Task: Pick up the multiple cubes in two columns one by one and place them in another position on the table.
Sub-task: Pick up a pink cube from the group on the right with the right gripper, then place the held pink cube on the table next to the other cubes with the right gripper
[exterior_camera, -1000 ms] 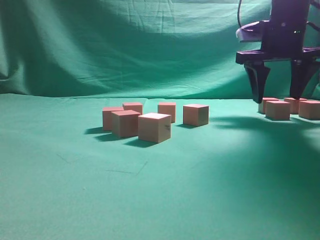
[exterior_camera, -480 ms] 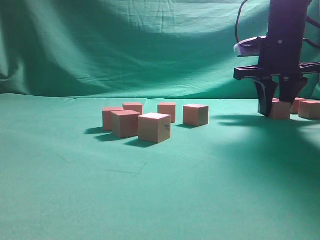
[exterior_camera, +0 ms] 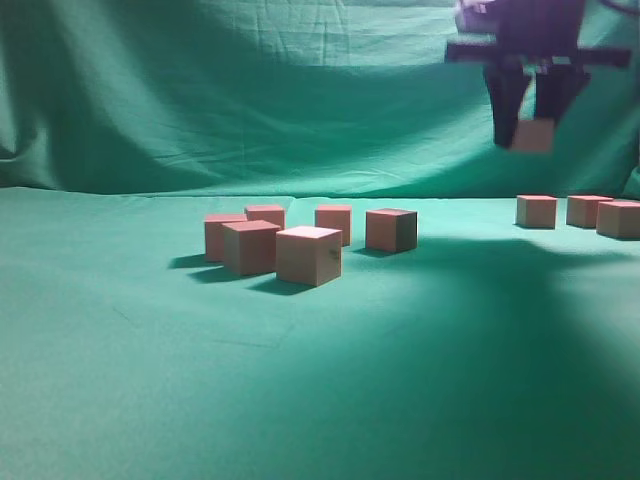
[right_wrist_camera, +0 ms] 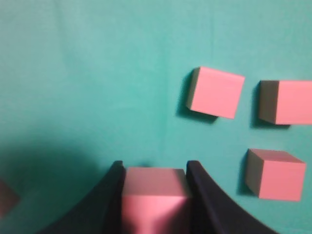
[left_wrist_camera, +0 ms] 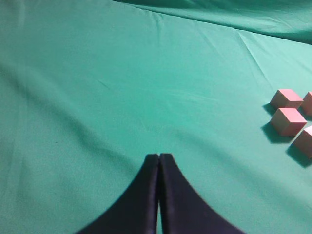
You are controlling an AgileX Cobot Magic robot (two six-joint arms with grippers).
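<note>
Cube (exterior_camera: 532, 135) held aloft at upper right of the exterior view: a small pinkish wooden block with flat faces and square edges, pinched between the two dark fingers of the right gripper (exterior_camera: 530, 125), well above the table (exterior_camera: 320, 380). The right wrist view shows the same block clamped on two opposite sides, its top face pale pink and slightly blurred. Three more cubes (exterior_camera: 537, 211) rest on the cloth below, at far right, apart from each other. Six cubes form a loose cluster (exterior_camera: 310, 255) near the centre of the table; the front one appears lighter, possibly from the lighting. The table is covered by a green fabric with soft creases, and a green backdrop (exterior_camera: 250, 90) hangs behind. The left gripper (left_wrist_camera: 159, 161) has its tapered black fingers pressed together, holding nothing, above bare cloth.
</note>
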